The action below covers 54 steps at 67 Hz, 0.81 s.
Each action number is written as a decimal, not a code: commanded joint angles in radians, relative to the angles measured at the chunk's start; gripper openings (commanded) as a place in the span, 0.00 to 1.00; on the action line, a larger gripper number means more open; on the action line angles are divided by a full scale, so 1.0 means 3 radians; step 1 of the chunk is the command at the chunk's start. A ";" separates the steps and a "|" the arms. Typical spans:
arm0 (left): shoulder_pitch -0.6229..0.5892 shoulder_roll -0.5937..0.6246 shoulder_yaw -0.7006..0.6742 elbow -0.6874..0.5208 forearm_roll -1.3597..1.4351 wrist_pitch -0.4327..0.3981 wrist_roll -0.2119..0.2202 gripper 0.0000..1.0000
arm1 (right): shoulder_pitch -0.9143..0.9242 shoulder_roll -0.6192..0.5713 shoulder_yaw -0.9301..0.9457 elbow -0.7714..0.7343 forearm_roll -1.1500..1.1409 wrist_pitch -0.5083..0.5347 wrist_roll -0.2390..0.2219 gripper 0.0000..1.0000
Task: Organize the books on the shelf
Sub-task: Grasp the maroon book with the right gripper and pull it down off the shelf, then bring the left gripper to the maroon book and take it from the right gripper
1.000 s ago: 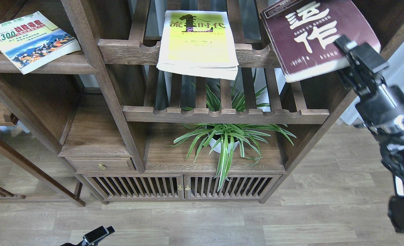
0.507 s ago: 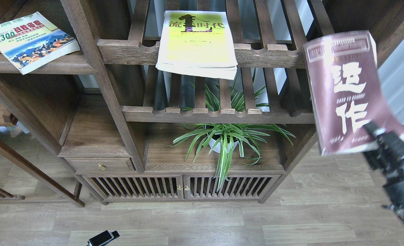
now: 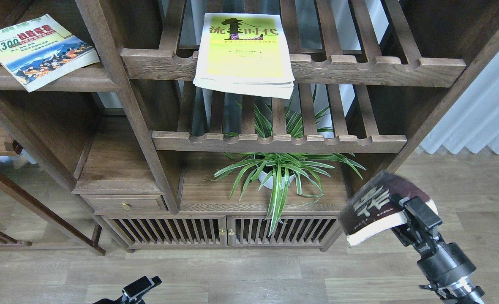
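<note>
Claw, right [image 3: 401, 211]: clamped on the near-right edge of the maroon book [image 3: 374, 207], low at right, in front of the cabinet's bottom right corner. A second ago this book lay on the upper slatted rack [image 3: 359, 69] at far right; half a second ago it was lifted upright beside the frame; now it is down, tilted, cover seen at a slant, page block facing near. So it is off the rack and in transit, likely toward the solid shelf [image 3: 63, 78] at far left, not yet placed. Left claw [image 3: 141, 288] at bottom edge, has crept slightly right, holds nothing; cannot tell how wide it stands. Yellow-green book [image 3: 244, 52] unchanged, overhanging the upper rack's front rail. "300" book [image 3: 38, 50] unchanged on the solid shelf, angled, corner over the edge. Spider plant [image 3: 281, 175] in a white pot below the lower rack. No desk; grey-brown plank floor [image 3: 253, 274], pale curtain [image 3: 481, 114] at right.
</note>
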<state>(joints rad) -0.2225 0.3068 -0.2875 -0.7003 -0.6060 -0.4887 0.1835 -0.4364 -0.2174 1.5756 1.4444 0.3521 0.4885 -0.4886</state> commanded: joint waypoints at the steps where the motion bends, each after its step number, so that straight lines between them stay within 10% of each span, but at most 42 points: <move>1: 0.0000 -0.0066 -0.0161 -0.0074 -0.0010 0.0000 -0.0008 1.00 | 0.0069 0.0029 -0.0154 -0.0034 -0.0018 0.0001 0.0000 0.00; 54: 0.0041 -0.0705 -0.0760 -0.1010 -0.0020 0.0000 -0.0116 0.99 | 0.0570 0.0725 -0.0338 -0.0146 -0.0013 0.0001 0.0000 0.00</move>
<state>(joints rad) -0.2110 0.1148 -0.5137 -0.9718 -0.6122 -0.4887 0.1558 -0.2760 -0.0206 1.4863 1.4020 0.3476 0.4886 -0.4886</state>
